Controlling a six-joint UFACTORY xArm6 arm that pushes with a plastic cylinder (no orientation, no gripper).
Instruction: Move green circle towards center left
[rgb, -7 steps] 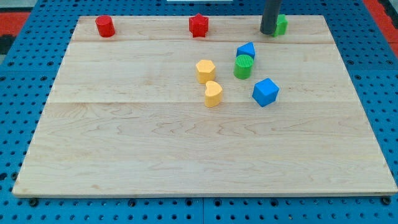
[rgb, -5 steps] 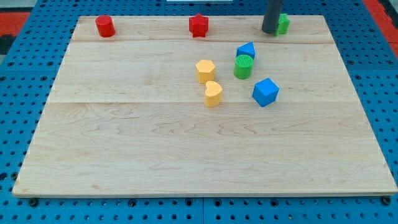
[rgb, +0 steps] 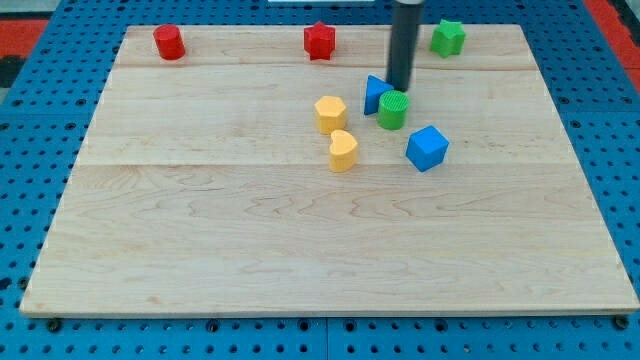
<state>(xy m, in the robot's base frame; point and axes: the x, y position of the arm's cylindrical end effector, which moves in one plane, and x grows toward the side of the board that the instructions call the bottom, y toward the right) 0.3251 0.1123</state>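
The green circle (rgb: 392, 110), a short ribbed cylinder, stands on the wooden board (rgb: 300, 240) right of centre in the upper part of the view. My tip (rgb: 401, 88) is just above it, at its upper edge, between it and a blue triangular block (rgb: 375, 94) that touches the circle's upper left. The rod rises straight to the view's top.
A yellow hexagon (rgb: 330, 114) and a yellow heart (rgb: 343, 150) lie left of the green circle. A blue cube (rgb: 427, 148) lies to its lower right. Along the top edge are a red block (rgb: 169, 42), a red star (rgb: 319, 41) and a green star (rgb: 447, 38).
My tip has moved from beside the green star down and left to the green circle's upper edge. The blue triangular block has shifted left. The green star is uncovered.
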